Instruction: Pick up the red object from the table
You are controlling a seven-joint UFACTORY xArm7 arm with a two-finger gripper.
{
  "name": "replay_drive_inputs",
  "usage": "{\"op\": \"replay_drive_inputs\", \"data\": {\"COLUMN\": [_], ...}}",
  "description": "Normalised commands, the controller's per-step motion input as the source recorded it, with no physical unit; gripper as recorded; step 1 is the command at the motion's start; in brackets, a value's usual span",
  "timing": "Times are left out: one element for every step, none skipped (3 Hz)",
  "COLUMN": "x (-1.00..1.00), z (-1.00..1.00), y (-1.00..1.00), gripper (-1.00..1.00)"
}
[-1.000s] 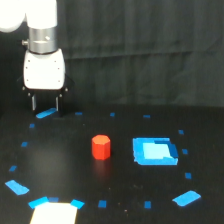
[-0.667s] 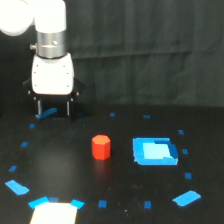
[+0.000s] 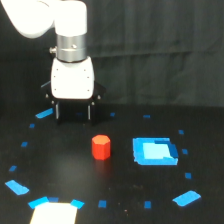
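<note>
A single exterior camera covers the scene, set in front of the table (image 3: pixel 120 200) and a little above it, looking slightly downward across the black surface toward a dark curtain (image 3: pixel 160 55) at the back. It stands fairly near: the tabletop fills the lower half of the frame, and the arm (image 3: pixel 60 30) is cut off at the top edge. No second view is given, so nothing is shared between views
</note>
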Motion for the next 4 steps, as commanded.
{"op": "replay_drive_inputs", "data": {"x": [1.0, 1.0, 0.54, -0.05], "z": [-1.0, -1.0, -0.6, -0.14], "y": [-1.0, -1.0, -1.0, -1.0], "gripper": [0.38, 0.49, 0.61, 0.78]}}
